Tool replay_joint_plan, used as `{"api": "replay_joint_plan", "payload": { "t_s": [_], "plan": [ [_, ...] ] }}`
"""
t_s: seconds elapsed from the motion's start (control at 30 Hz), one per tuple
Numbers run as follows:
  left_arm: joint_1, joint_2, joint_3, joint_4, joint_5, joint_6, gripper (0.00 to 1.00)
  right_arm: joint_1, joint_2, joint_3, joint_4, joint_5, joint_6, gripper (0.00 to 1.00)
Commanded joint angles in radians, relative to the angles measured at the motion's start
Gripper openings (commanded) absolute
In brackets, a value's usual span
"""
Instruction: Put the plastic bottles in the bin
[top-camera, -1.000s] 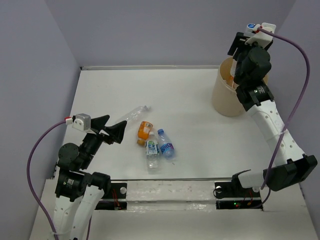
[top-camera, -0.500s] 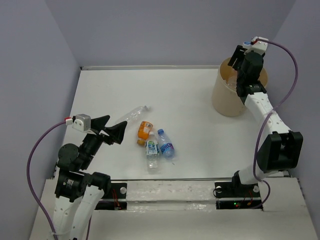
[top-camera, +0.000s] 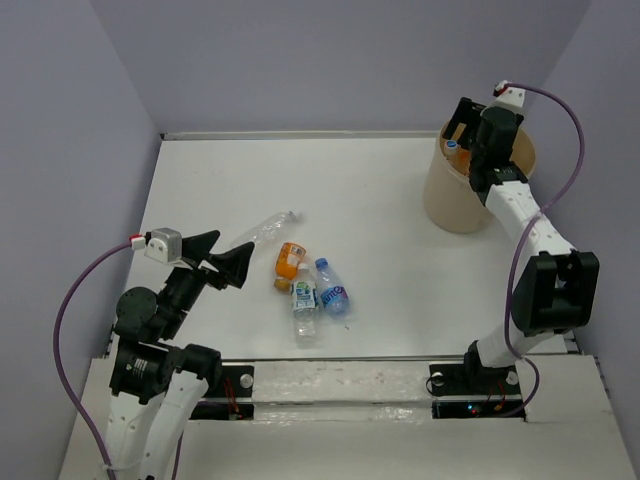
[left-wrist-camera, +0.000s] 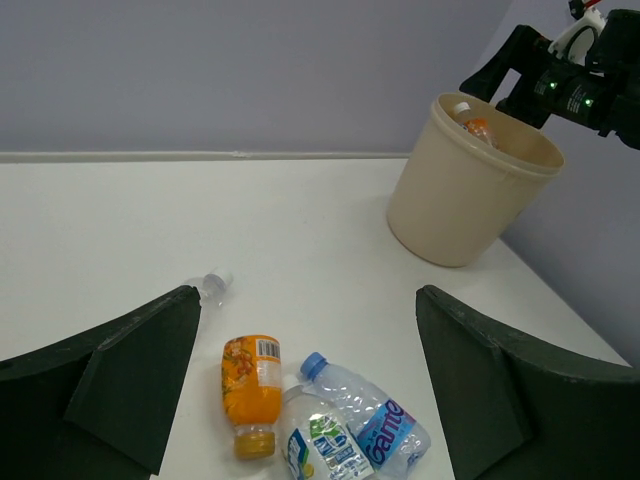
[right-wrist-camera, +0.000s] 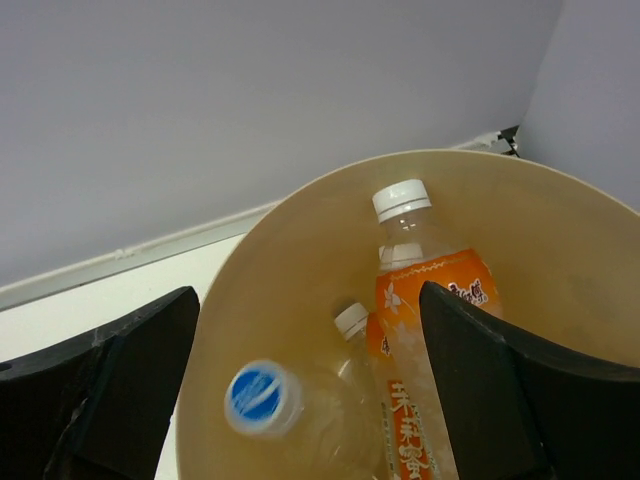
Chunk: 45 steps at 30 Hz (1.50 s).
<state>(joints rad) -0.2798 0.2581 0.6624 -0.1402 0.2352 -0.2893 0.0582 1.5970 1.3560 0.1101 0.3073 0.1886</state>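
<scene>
- Right gripper (right-wrist-camera: 308, 300) spread wide, empty; below its jaws the tan bin (right-wrist-camera: 290, 255) holds orange white-capped bottles (right-wrist-camera: 432, 290) and a clear blue-capped bottle (right-wrist-camera: 262, 396).
- Left gripper (left-wrist-camera: 308, 300) spread, empty; four bottles (left-wrist-camera: 250, 382) lie ahead between its jaws.

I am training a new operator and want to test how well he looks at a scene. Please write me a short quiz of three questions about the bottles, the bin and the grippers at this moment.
1. True or false: the right gripper is shut on a bottle above the bin.
2. How many plastic bottles lie on the table, outside the bin?
3. In the right wrist view, which cap colour has the clear bottle inside the bin? A) blue B) red C) green

Key:
1. False: its jaws stand open and hold nothing.
2. Four: plain bottle, orange bottle, green-labelled bottle, blue-labelled bottle.
3. A.
</scene>
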Motion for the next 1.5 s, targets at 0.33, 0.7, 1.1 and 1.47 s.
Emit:
{"api": "replay_joint_plan", "payload": {
  "t_s": [0.33, 0.7, 1.1, 1.47],
  "plan": [
    [0.013, 0.012, -0.004, 0.034, 0.016, 0.003, 0.99, 0.395, -0.353, -0.220, -0.137, -0.162, 0.080, 0.96],
    [0.014, 0.023, -0.006, 0.034, 0.015, 0.001, 0.99, 0.741, -0.214, -0.285, -0.348, -0.194, 0.179, 0.92],
    [0.018, 0.023, -0.004, 0.033, 0.015, 0.002, 0.99, 0.870, -0.079, -0.368, -0.392, -0.252, 0.284, 0.88],
    [0.019, 0.015, -0.004, 0.033, 0.015, 0.002, 0.99, 0.879, 0.012, -0.417, -0.362, -0.217, 0.322, 0.79]
  ]
}}
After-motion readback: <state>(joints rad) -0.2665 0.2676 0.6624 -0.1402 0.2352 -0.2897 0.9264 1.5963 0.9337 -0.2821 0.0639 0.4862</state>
